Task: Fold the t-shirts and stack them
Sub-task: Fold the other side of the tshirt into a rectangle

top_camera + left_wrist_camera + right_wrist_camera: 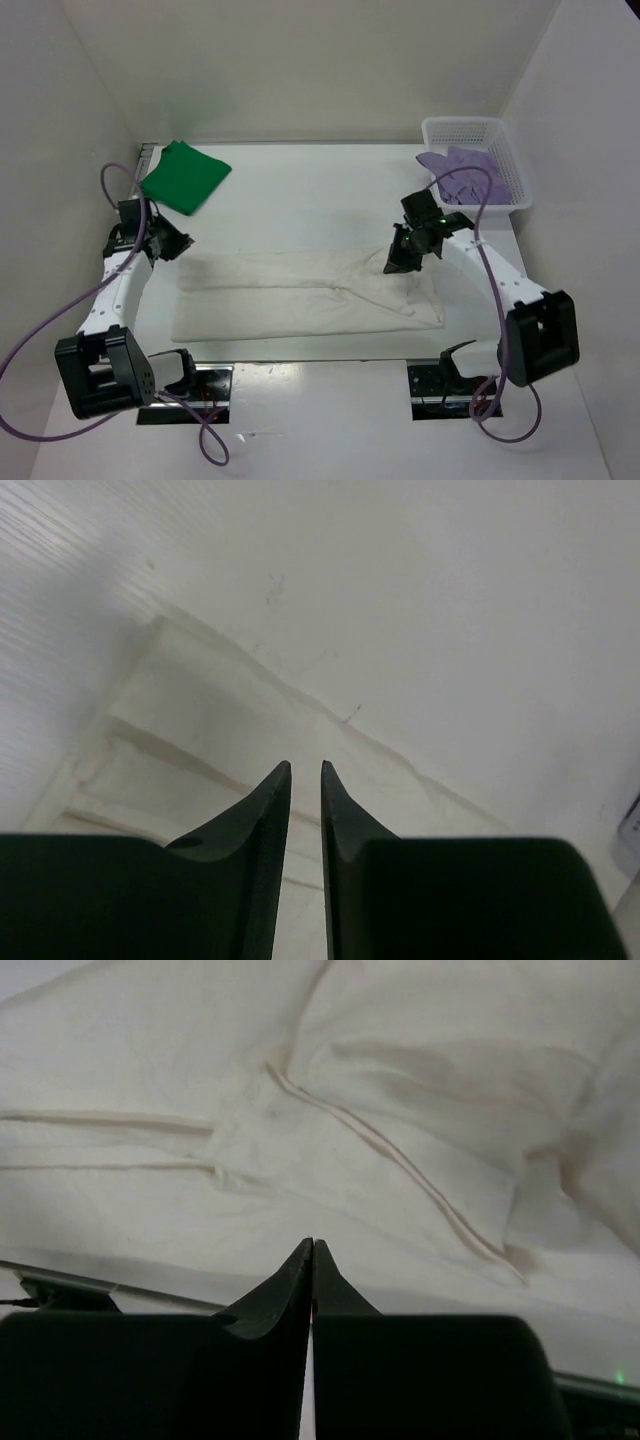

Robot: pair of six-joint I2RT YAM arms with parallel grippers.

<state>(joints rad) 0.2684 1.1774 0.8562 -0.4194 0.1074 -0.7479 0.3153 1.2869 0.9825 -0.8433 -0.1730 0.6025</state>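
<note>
White cloth takes up the middle of my overhead view: the white t-shirt (pixel 310 295) lies flat on the table (pixel 300 190) as a long band running left to right, with a crease along its length and its right end rumpled. My left gripper (pixel 180 243) hangs at the far left corner of that band. On the left wrist feed its fingers (pixel 265 810) stand a little apart with a narrow slit between the tips and nothing in it, and the shirt's hemmed edge (pixel 200 740) shows just beyond them. My right gripper (pixel 398 262) sits over the shirt's right end, pointing down at the cloth. On the right wrist feed its fingers (pixel 285 1290) are pressed tip to tip with no cloth caught between them, and wrinkled white fabric (pixel 400 1110) with two seam lines fills the view ahead. Those tips do not touch the shirt but hover above it. The green t-shirt (pixel 185 178) rests folded into a tidy square at the far left corner of the table, close to my left arm. The lavender t-shirt (pixel 465 175) is bunched in the white lattice basket (pixel 500 135) at the far right corner, with some of it lapping over the basket's left rim
</note>
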